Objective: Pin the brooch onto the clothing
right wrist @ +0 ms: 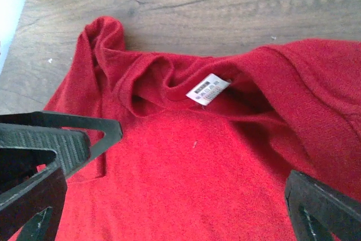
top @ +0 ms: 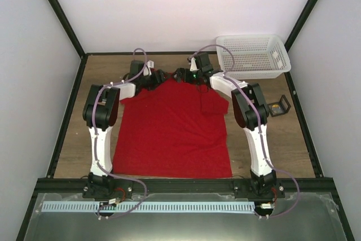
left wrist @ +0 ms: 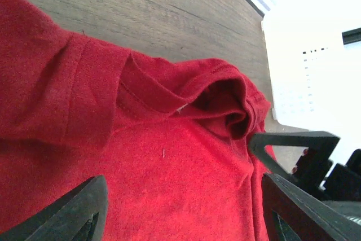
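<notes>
The T-shirt (top: 172, 134) is plain bright red all over; its neck label (right wrist: 207, 89) is white with fine dark lettering. Under the T-shirt the table (top: 282, 145) is brown wood grain with darker streaks. Beyond the T-shirt's right shoulder the basket (top: 254, 56) is white, patterned with a grid of small holes, and the stand (top: 278, 107) beside its right sleeve is black. Flanking the T-shirt, the left arm (top: 100, 145) and right arm (top: 259, 145) are white with black joints and pale purple cables (top: 145, 57)
</notes>
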Robot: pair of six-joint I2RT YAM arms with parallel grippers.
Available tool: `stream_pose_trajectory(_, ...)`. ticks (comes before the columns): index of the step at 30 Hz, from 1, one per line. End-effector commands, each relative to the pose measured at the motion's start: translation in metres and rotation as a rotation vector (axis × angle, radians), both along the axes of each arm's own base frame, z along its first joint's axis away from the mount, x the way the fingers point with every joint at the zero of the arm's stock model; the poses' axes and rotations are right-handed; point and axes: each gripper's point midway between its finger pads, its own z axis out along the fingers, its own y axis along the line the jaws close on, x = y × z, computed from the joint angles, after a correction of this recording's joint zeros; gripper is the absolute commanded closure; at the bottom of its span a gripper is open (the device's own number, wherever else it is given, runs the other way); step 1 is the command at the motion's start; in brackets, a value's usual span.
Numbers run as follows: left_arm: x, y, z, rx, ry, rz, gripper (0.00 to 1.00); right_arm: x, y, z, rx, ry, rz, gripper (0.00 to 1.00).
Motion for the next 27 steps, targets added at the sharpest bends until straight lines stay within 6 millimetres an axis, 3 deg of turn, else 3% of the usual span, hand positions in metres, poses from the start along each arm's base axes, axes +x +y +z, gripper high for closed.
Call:
stream_pose_trajectory(1, 0.02, -0.001, 0.011, -0.049, -0.043, 0.017, 0.25, 0.006, 0.004, -0.007, 0.021, 0.024, 0.005, 0.0)
stream_pose_trajectory(7, 0.054, 0.009, 0.005, -0.086, -0.047, 0.044, 0.25, 0.033, -0.002, -0.018, -0.049, -0.029, -0.026, 0.0)
stream_pose_trajectory(13, 0.1, 0.026, -0.001, -0.04, -0.097, 0.059, 0.24, 0.079, -0.023, -0.028, -0.126, -0.115, -0.083, 0.0)
stream_pose_trajectory(16, 0.128, 0.043, 0.026, -0.008, -0.168, 0.071, 0.24, 0.105, -0.028, -0.013, -0.149, -0.222, -0.094, 0.0)
stream_pose_trajectory(19, 0.141, 0.057, 0.07, 0.081, -0.257, 0.077, 0.22, 0.127, -0.022, 0.002, -0.167, -0.357, -0.063, 0.0)
stream_pose_trajectory(23, 0.128, 0.073, 0.115, 0.235, -0.326, 0.09, 0.15, 0.151, -0.023, 0.03, -0.218, -0.499, -0.077, 0.0)
stream_pose_trajectory(27, 0.094, 0.092, 0.128, 0.357, -0.3, 0.118, 0.11, 0.15, -0.024, 0.064, -0.22, -0.546, -0.077, 0.0)
